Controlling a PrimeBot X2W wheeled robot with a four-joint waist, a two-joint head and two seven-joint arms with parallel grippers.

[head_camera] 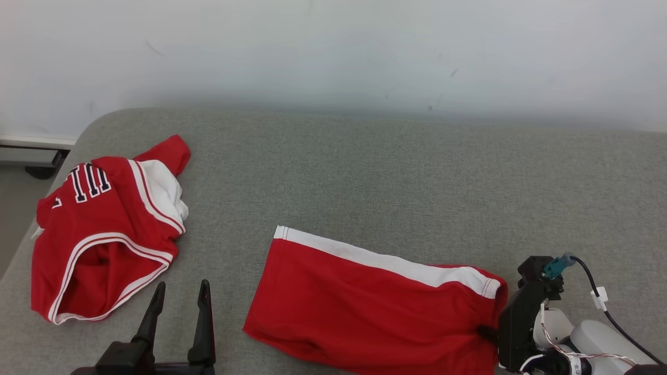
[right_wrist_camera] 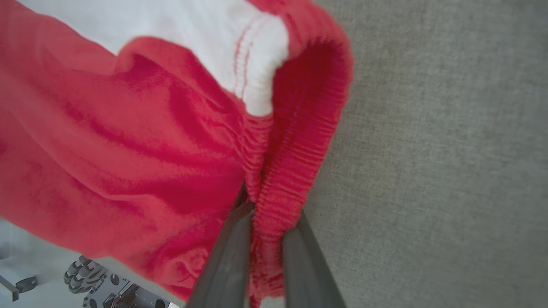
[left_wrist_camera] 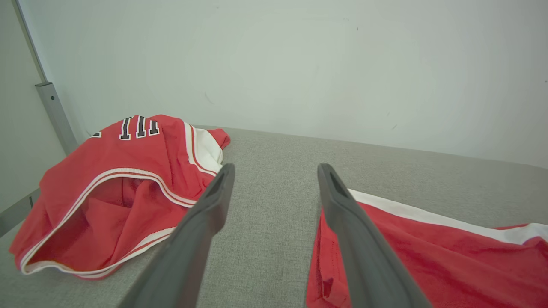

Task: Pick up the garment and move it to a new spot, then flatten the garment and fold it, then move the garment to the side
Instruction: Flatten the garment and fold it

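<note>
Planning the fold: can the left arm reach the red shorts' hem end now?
Probably yes. The open, empty left tool points at bare grey fabric surface just beside the red shorts; the red jersey lies off to its other side.

Head view: high, facing forward and down over the grey fabric surface [head_camera: 365, 172] to the white wall [head_camera: 333, 47]. Left wrist view: low, along its fingers [left_wrist_camera: 201, 231], across the same surface toward that wall. Right wrist view: very near, down onto the red shorts [right_wrist_camera: 128, 149], seen in all three.
</note>
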